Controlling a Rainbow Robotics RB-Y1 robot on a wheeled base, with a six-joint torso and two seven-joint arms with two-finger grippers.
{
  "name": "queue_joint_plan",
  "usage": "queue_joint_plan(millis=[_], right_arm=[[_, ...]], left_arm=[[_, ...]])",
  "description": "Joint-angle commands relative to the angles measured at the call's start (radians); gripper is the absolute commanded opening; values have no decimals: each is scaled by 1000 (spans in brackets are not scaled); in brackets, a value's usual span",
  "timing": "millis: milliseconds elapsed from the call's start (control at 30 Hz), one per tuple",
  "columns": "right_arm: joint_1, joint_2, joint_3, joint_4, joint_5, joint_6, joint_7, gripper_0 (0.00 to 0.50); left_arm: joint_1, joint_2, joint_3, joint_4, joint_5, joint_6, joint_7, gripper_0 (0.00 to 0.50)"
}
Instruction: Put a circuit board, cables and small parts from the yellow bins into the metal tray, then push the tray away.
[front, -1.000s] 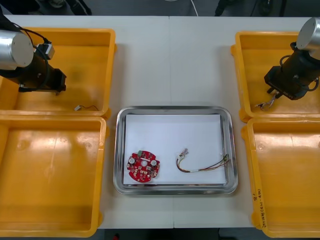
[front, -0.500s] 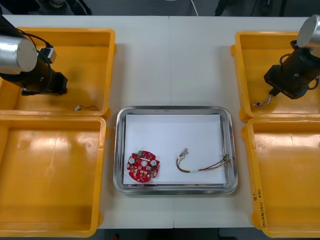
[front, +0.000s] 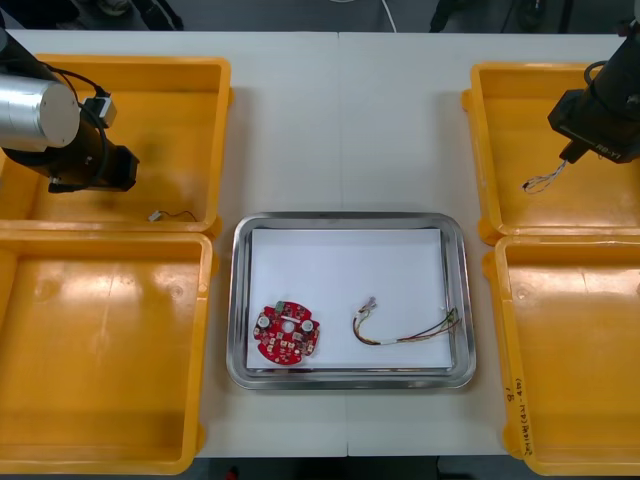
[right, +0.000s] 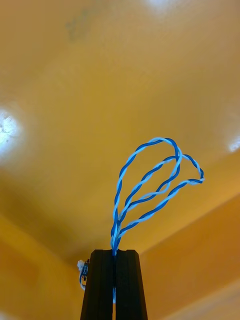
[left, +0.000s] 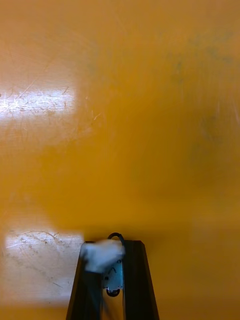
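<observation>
Your right gripper (right: 114, 252) is clamped on the twisted blue and white cable (right: 150, 185), above the far right yellow bin (front: 520, 110).
Your left gripper (left: 114, 246) is closing on a white-tipped piece (left: 101, 254) over the far left yellow bin (front: 170, 120). In the metal tray (front: 240, 300) lie a red circuit board (front: 287, 333) and a red and yellow cable (front: 405, 330).

Bare far half of metal tray (front: 340, 262), beyond circuit board (front: 287, 333) and cable (front: 402, 331).
</observation>
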Motion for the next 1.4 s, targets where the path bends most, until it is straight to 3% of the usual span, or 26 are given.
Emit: queue_joint_plan(millis=[33,267,500,967,1200,1400], right_arm=[[-14,-54,-36,-97,1,62,24,0],[-14,-62,-46,-202,-13,169,62,0],[10,-62,-44,-347,-41,178,97,0],[204,-62,20,-743,-229,178,116,0],[251,-62,125,-860,-266,178,131,0],[267,-62,177,-900,-303,178,143,0]], left_arm=[[6,-13,-16,-4,7,-11,83,0],[4,-5,23,-47,11,37,83,0],[2,1,109,-182,-13,212,92,0],[2,2,195,-538,-69,615,143,0],[-4,-30,168,-668,0,615,223,0],[-30,-84,43,-743,11,615,336,0]])
